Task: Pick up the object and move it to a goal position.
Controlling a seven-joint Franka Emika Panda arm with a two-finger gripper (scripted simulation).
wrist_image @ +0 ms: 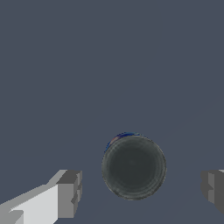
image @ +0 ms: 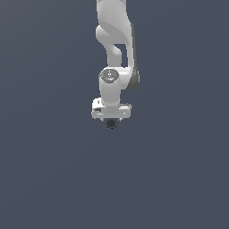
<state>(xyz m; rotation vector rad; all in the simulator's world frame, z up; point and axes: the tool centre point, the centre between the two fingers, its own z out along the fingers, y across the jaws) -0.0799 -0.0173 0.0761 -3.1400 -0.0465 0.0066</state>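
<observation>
The object [wrist_image: 133, 167] is a small upright can with a round dark grey top and a blue label on its side, standing on the grey floor. In the wrist view it lies between my two fingers [wrist_image: 68, 194], with a clear gap on each side. My gripper [wrist_image: 141, 193] is open and touches nothing. In the exterior view the white arm hangs down from above. The gripper [image: 111, 120] points straight down, and the object [image: 110, 125] shows as a dark spot just under the hand. The fingertips are mostly hidden by the hand in that view.
A plain dark grey floor [image: 179, 179] surrounds the arm on all sides. No other objects, containers or edges show in either view.
</observation>
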